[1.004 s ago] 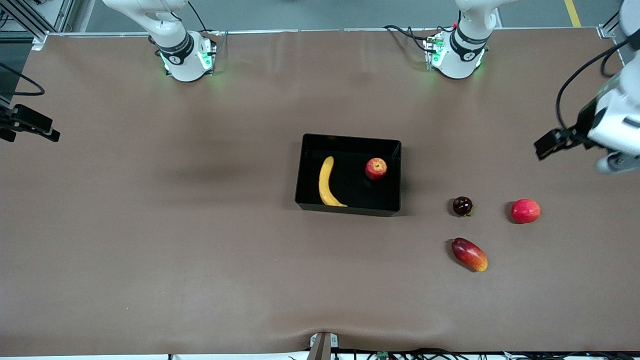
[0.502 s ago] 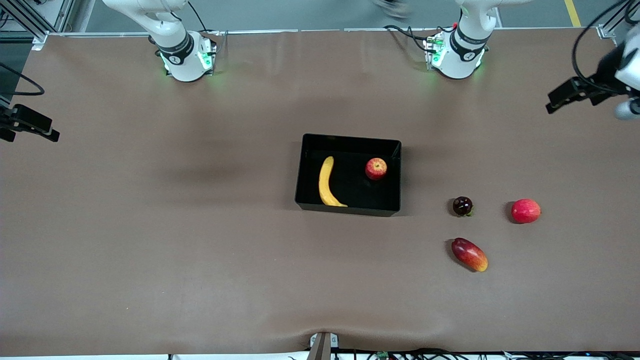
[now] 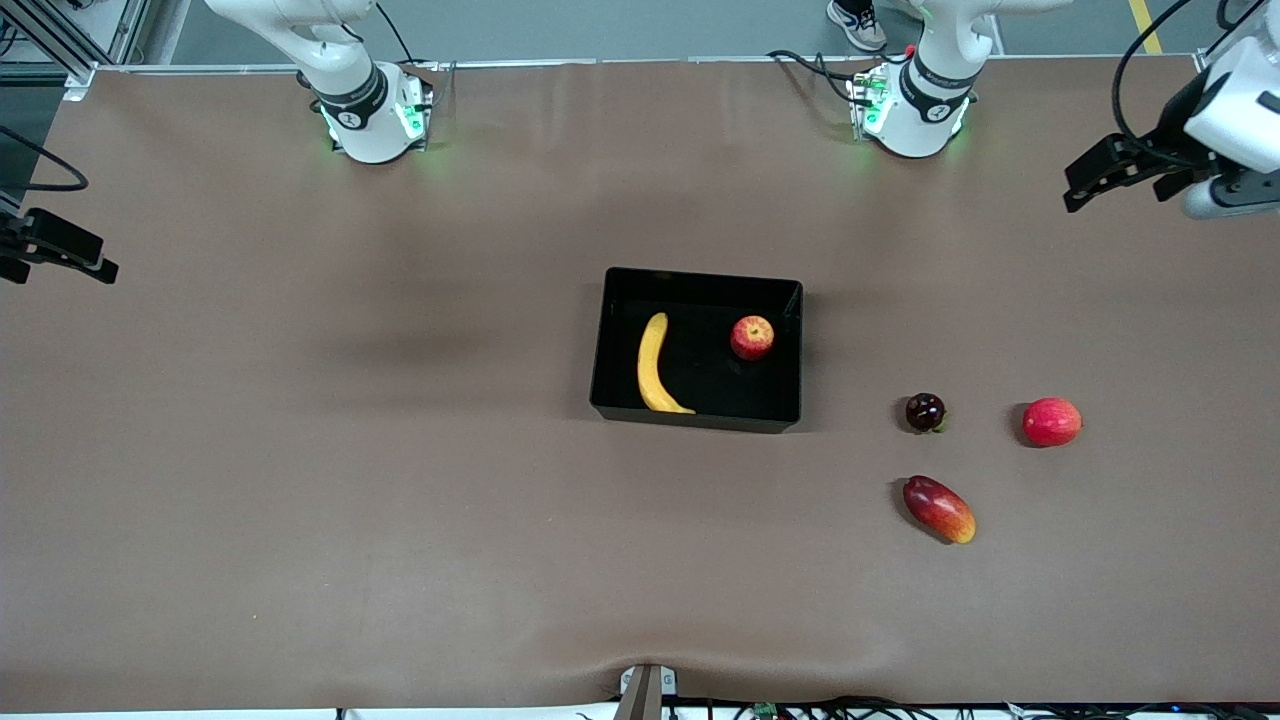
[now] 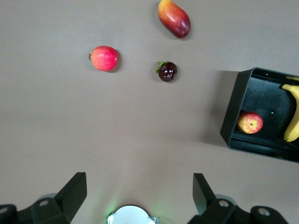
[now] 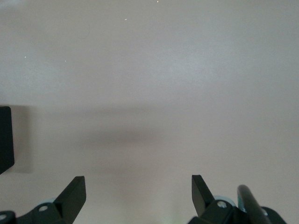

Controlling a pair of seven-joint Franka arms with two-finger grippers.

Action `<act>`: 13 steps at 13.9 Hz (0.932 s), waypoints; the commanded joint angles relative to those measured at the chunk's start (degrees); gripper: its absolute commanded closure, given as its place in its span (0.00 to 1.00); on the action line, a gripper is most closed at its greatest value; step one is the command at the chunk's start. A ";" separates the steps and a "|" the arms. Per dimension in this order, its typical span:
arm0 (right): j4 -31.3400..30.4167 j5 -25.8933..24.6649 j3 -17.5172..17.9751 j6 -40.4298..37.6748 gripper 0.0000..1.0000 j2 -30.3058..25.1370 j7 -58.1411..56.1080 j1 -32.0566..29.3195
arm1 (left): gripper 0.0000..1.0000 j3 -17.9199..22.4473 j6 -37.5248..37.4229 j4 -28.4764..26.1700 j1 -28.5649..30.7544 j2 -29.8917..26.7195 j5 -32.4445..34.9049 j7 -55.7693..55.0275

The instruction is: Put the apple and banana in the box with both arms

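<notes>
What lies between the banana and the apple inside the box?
Only bare black floor of the box separates banana and apple, in the front view.

Robot lab, brown-matted table [image 3: 300, 450] (aluminium framing)

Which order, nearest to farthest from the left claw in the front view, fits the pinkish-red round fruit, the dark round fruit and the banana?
Left claw is over the left arm's end of the table.
1. Pinkish-red round fruit, toward that end.
2. Dark round fruit, beside it, toward the box.
3. Banana, inside the box.
</notes>
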 commanded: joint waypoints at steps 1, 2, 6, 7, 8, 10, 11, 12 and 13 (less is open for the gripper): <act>0.49 -0.53 0.41 -0.55 0.00 -0.25 0.04 -0.43 | 0.00 0.34 -1.32 2.72 1.41 0.73 -0.49 1.59; 0.49 -0.61 0.41 -0.55 0.00 -0.25 0.04 -0.42 | 0.00 0.34 -1.50 2.90 1.41 0.90 -0.32 1.59; 0.49 -0.61 0.41 -0.55 0.00 -0.25 0.04 -0.51 | 0.00 0.34 -1.50 4.74 1.41 2.39 0.12 1.33; 0.49 -0.61 0.41 -0.55 0.00 -0.25 0.04 -0.51 | 0.00 0.34 -1.59 5.53 1.41 2.66 0.12 1.24; 0.49 -0.61 0.41 -0.63 0.00 -0.25 0.04 -0.60 | 0.00 0.34 -1.76 5.89 1.32 2.92 0.12 1.24; 0.49 -0.61 0.32 -0.55 0.00 -0.25 -0.05 -0.60 | 0.00 0.25 -2.02 5.89 1.14 3.37 0.21 1.24; 0.49 -0.61 0.32 -0.63 0.00 -0.25 -0.05 -0.60 | 0.00 0.25 -2.11 5.89 1.14 3.45 0.21 1.15; 0.49 -0.61 0.32 -0.55 0.00 -0.25 -0.05 -0.60 | 0.00 0.25 -2.11 5.80 1.14 3.37 0.21 1.24; 0.49 -0.61 0.32 -0.55 0.00 -0.25 -0.05 -0.60 | 0.00 0.25 -2.11 5.72 1.14 3.37 0.21 1.24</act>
